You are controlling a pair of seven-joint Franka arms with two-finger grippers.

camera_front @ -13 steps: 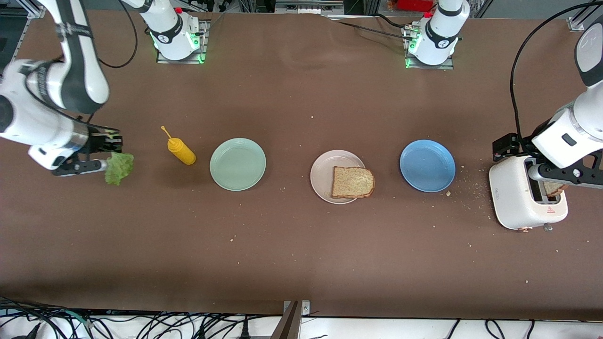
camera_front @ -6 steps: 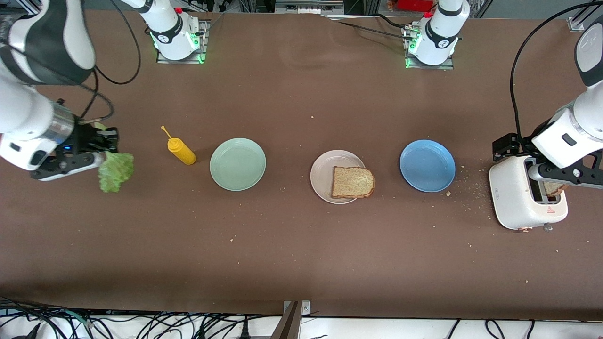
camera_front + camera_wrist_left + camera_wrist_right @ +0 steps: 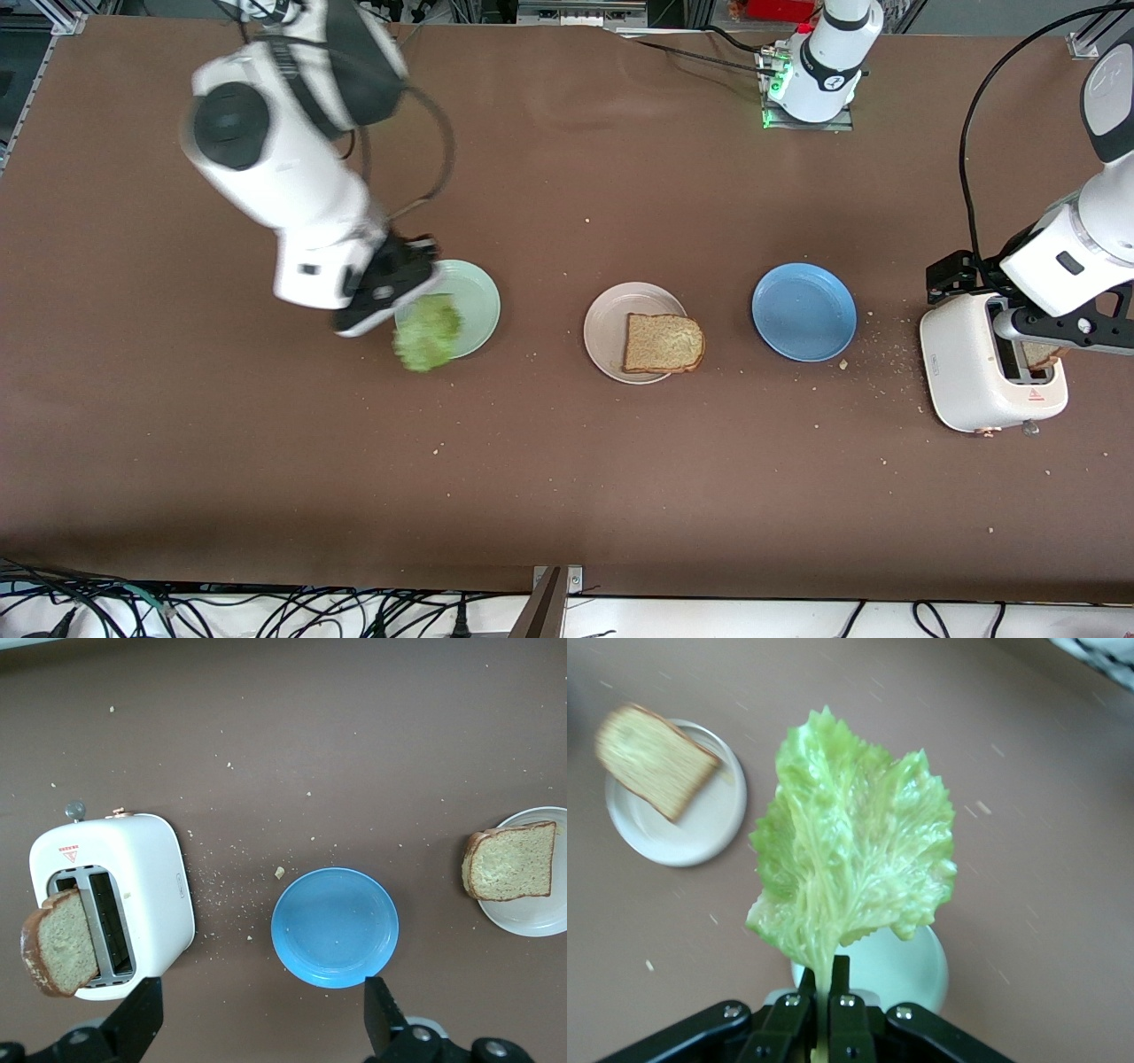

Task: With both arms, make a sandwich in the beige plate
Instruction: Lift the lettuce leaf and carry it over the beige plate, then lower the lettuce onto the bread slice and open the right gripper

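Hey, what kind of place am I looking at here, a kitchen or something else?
Probably a robotics lab bench staged as a kitchen: two arm bases bolted to the brown table, loose cables along its edge, and a toaster beside plates.

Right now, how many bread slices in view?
2. One bread slice lies on the beige plate, overhanging its rim. The other slice stands in the toaster slot. None seem hidden.

A brown table [image 3: 567,496] speckled with pale crumbs [image 3: 886,359] fills the scene. Below its nearest edge, black cables [image 3: 266,611] tangle over a white floor. Metal framing [image 3: 576,11] lines the top.
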